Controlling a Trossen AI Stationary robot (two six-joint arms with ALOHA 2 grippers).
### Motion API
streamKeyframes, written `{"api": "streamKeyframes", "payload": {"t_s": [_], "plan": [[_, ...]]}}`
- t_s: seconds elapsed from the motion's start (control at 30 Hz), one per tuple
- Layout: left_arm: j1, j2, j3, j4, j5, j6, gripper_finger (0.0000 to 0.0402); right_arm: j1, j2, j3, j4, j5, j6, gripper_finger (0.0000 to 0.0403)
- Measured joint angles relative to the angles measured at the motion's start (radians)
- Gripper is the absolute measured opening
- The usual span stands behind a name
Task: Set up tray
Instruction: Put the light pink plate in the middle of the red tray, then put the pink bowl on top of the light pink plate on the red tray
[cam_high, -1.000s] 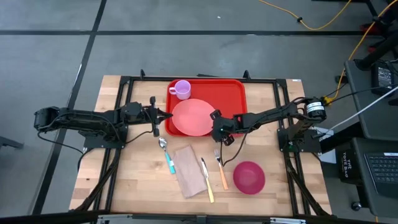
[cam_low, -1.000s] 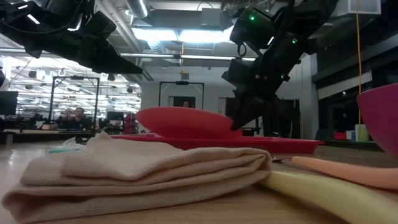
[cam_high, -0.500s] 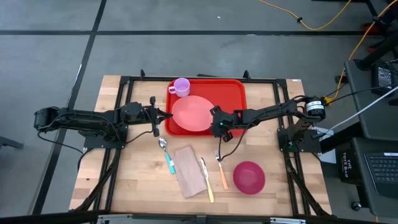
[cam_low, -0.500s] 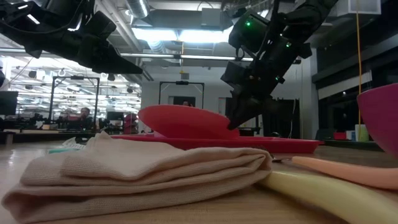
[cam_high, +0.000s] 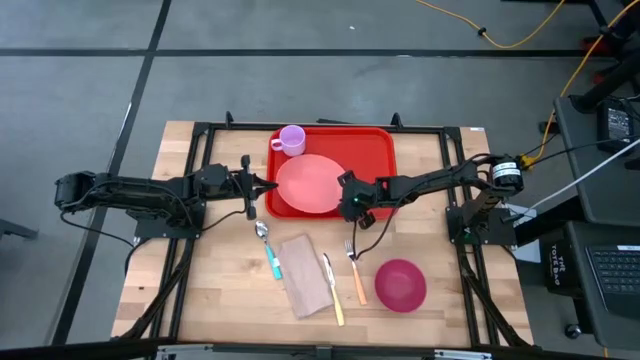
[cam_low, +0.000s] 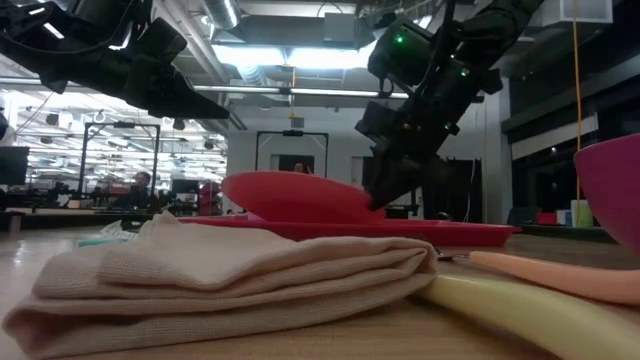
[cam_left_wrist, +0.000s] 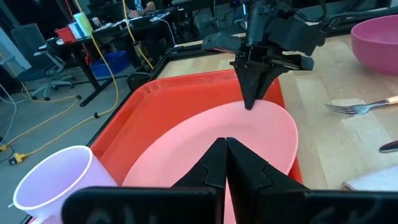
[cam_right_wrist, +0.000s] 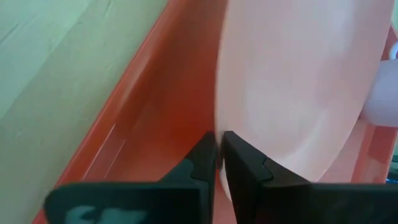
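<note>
Two dark arms reach toward the frame's centre in the high view. The red tray (cam_high: 374, 150) lies at upper centre of the bench (cam_high: 440, 300), carrying a pink plate (cam_high: 310, 186) and a lilac cup (cam_high: 293, 141) in its upper-left corner. The right pincer (cam_high: 347, 204) sits at the plate's lower-right rim, its fingers nearly together around the rim's edge. The left pincer (cam_high: 268, 185), closed and empty, hovers just left of the tray. Below lie a spoon (cam_high: 268, 248), a folded cloth (cam_high: 303, 274), a knife (cam_high: 333, 290), a fork (cam_high: 355, 270) and a magenta bowl (cam_high: 400, 284).
</note>
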Motion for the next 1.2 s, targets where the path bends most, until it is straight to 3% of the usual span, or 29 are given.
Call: {"api": "streamKeyframes", "payload": {"t_s": [0.73,1.2], "plan": [[0.000,0.000,0.000,0.000,0.000,-0.001,0.0004,0.000,0.000,0.000,0.005,-0.010,0.008,0.0057],[0.000,0.000,0.000,0.000,0.000,0.000,0.0003,0.001,0.000,0.000,0.026,-0.033,0.032,0.0105]]}}
